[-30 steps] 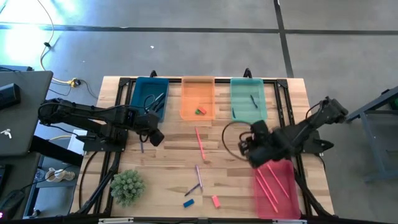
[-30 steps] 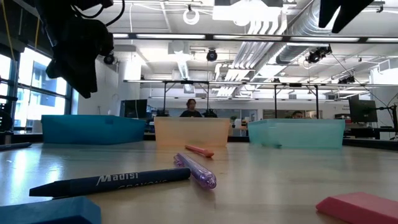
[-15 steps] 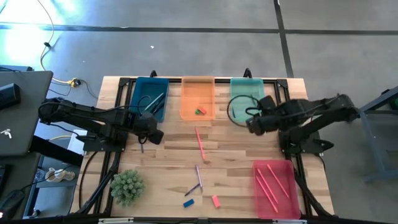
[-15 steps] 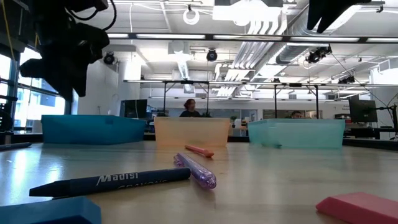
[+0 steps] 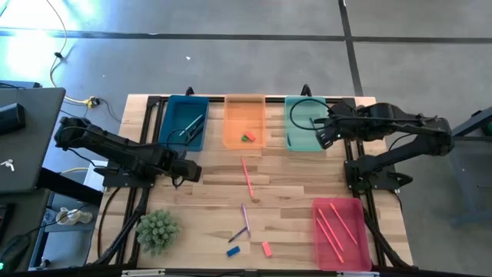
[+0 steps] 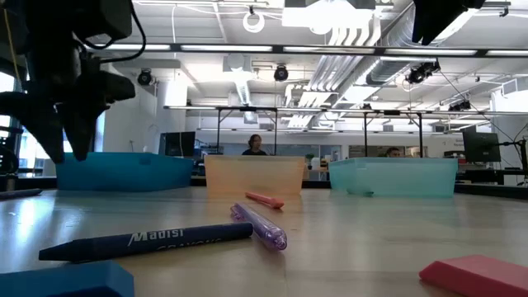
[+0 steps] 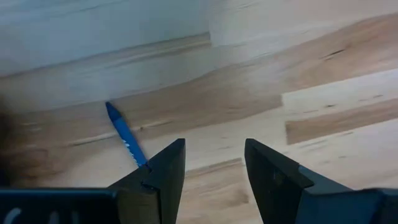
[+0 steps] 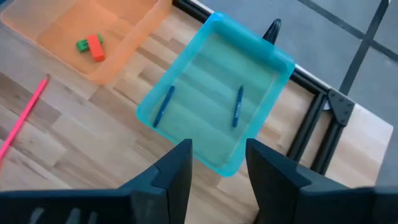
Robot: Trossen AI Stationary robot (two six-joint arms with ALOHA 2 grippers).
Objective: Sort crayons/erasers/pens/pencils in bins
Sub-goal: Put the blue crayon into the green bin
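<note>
My left gripper (image 7: 214, 162) hangs open, pointing down over the table's left part (image 5: 188, 171), in front of the blue bin (image 5: 184, 121). A blue crayon (image 7: 124, 140) lies flat on the wood just beside one finger, untouched. My right gripper (image 8: 217, 162) stands open, nothing between its fingers, high above the teal bin (image 8: 214, 102), which holds two blue sticks. A green eraser (image 8: 83, 43) and a red eraser (image 8: 96, 46) lie in the orange bin (image 5: 244, 121). A blue eraser (image 5: 233, 251) and a pink eraser (image 5: 266, 248) lie near the front edge.
The pink-red bin (image 5: 338, 231) with several pink sticks sits at the near right. A pink stick (image 5: 247, 177), a purple pen (image 5: 245, 218) and a dark crayon (image 6: 148, 240) lie mid-table. A green plant (image 5: 157, 229) stands near left. Bare wood lies between the arms.
My right gripper has swung from above the pink-red bin toward the far edge, rising, and now stands over the teal bin. My left gripper has sunk toward the table and rolled about its own axis. Both stay open.
</note>
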